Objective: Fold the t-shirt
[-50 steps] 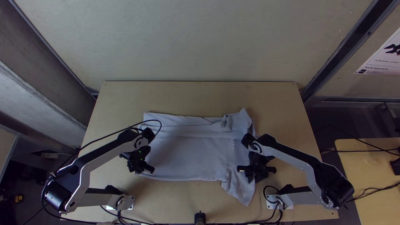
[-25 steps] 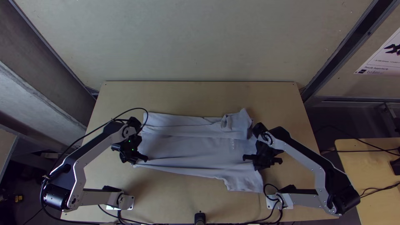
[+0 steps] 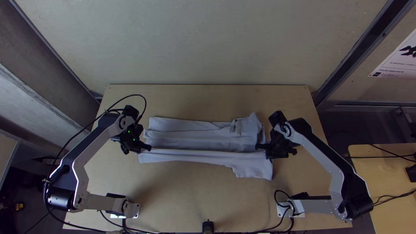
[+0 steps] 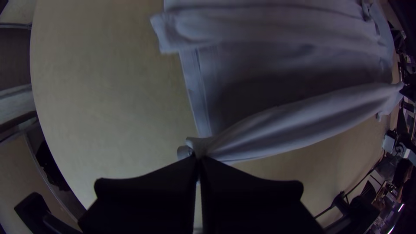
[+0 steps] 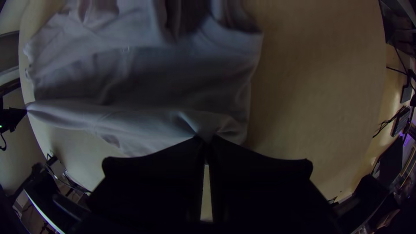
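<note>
Light wooden surface (image 3: pixel 182 203), pale grey fabric t-shirt (image 3: pixel 195 156) across it; my wide black left claw (image 4: pixel 199 158) and right claw (image 5: pixel 207 141), both pinching its near edge, have drawn that farther up: another lengthwise fold seems underway.

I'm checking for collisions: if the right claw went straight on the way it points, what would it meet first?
Probably the t-shirt: the right claw pinches part of it, and more of the cloth lies ahead, on the table. How near that is, I can't judge.
</note>
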Available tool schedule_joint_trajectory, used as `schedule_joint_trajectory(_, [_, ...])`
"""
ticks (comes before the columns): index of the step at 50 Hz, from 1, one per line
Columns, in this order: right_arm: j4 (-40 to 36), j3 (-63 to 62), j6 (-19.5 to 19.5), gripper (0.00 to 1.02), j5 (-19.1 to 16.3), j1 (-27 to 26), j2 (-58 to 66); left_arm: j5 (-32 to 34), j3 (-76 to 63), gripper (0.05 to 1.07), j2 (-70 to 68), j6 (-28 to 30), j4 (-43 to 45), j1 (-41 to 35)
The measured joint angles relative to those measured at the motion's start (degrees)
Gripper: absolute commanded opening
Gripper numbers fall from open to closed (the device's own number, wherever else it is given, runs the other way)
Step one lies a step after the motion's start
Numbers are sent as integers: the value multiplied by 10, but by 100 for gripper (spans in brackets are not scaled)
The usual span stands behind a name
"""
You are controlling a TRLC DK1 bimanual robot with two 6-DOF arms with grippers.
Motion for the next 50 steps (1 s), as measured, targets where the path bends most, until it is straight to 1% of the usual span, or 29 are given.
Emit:
schedule_joint_trajectory(4, [0, 30, -2, 3, 7, -12, 23, 0, 26, 8, 16, 1, 5, 0])
schedule_joint_trajectory(25, [0, 180, -22, 3, 19, -59, 147, -1, 210, 8, 130, 19, 5, 0])
schedule_joint_trajectory(39, [-2, 266, -27, 3, 19, -71, 226, -1, 315, 8, 219, 25, 4, 1])
schedule_joint_trajectory(50, [2, 314, -27, 3, 19, -74, 297, -3, 339, 8, 275, 26, 4, 1])
